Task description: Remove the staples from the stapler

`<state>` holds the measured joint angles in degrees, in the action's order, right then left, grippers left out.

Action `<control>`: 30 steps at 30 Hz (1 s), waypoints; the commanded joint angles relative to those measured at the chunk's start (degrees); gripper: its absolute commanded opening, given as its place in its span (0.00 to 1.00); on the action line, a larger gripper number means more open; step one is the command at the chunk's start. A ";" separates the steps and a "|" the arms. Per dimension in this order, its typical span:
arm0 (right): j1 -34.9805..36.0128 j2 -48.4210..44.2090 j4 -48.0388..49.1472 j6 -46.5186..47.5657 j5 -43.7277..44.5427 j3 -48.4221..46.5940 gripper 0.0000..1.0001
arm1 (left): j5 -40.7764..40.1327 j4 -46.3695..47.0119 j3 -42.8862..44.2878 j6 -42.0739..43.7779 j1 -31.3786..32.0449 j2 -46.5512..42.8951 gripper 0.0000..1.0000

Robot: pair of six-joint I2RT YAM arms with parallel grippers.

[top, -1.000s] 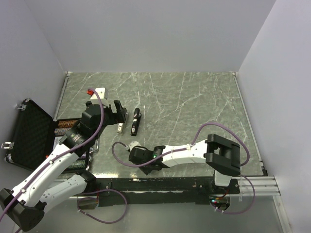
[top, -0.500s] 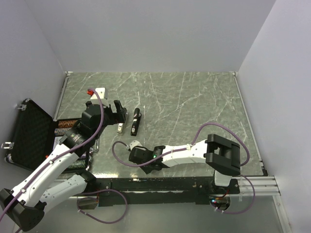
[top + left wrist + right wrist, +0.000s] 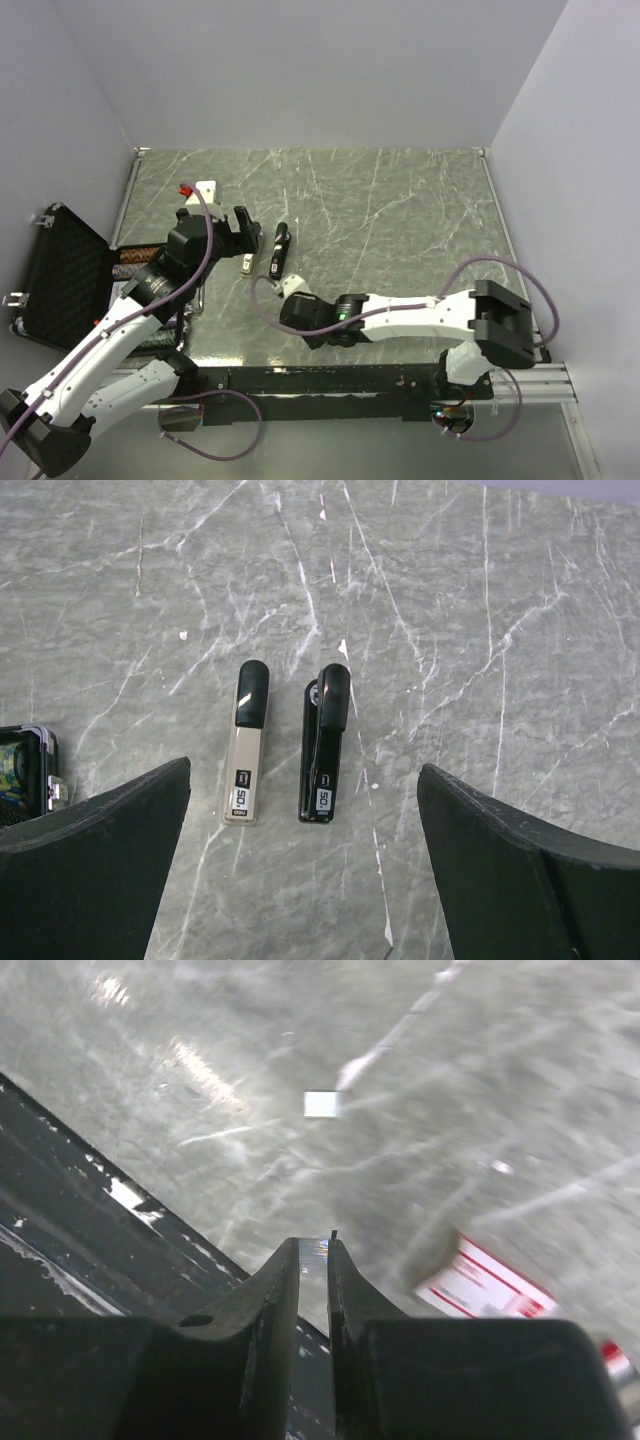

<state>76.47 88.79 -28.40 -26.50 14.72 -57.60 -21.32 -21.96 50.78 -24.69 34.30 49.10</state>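
Two staplers lie side by side on the marble table: a beige one [image 3: 245, 745] [image 3: 246, 263] and a black one [image 3: 325, 745] [image 3: 279, 250]. My left gripper [image 3: 305, 770] [image 3: 243, 225] hovers above them, open and wide, holding nothing. My right gripper [image 3: 315, 1243] [image 3: 288, 290] is low over the table just in front of the black stapler. Its jaws are nearly together, pinching a thin shiny silver strip, the staples [image 3: 314, 1249], at the fingertips. The right wrist view is blurred.
An open black case [image 3: 60, 275] lies off the table's left side. A white piece with a red end [image 3: 200, 190] sits on my left wrist. A red-and-white box [image 3: 480, 1280] and a small white scrap [image 3: 320, 1103] lie near my right gripper. The table's dark front edge [image 3: 90, 1220] is close by.
My right gripper narrowed its jaws and moved a little right and away from the front edge, its arm stretching out to the right. The left arm and both staplers stayed still.
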 commanded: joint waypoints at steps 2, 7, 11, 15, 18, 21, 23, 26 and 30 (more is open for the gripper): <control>-4.03 -7.22 -6.39 -4.43 4.79 3.72 0.19 | 0.05 1.04 -0.16 0.25 -0.20 -1.64 0.99; -12.46 -14.60 -7.19 -7.77 1.98 10.92 0.19 | 0.93 1.39 -0.25 0.43 -0.20 -1.99 0.99; -18.27 -20.31 -10.09 -9.44 2.94 14.62 0.20 | 1.72 1.48 -0.16 0.52 -0.20 -1.99 0.99; -22.58 -23.84 -11.41 -10.50 2.95 16.82 0.21 | 2.69 1.74 -0.42 0.43 -0.20 -1.82 0.99; -25.04 -25.25 -12.03 -11.38 2.33 17.96 0.20 | 2.86 1.65 -0.42 0.43 -0.20 -1.64 0.99; -26.89 -25.69 -12.03 -11.82 1.72 19.19 0.20 | 3.39 1.74 -0.60 0.43 -0.20 -1.73 0.99; -28.12 -25.60 -12.29 -12.25 1.71 19.72 0.20 | 3.48 1.83 -0.69 0.43 -0.20 -1.73 0.99; -29.70 -26.21 -12.38 -13.22 1.71 19.99 0.19 | 4.36 2.09 -0.95 0.25 -0.20 -1.64 1.00; -32.78 -27.09 -12.91 -14.63 0.40 21.30 0.17 | 5.50 2.36 -1.04 0.08 -0.20 -1.11 0.99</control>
<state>46.06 63.64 -39.72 -38.50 15.81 -37.28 -17.72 -21.78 49.76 -24.71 34.30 48.10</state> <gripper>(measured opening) 0.208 0.994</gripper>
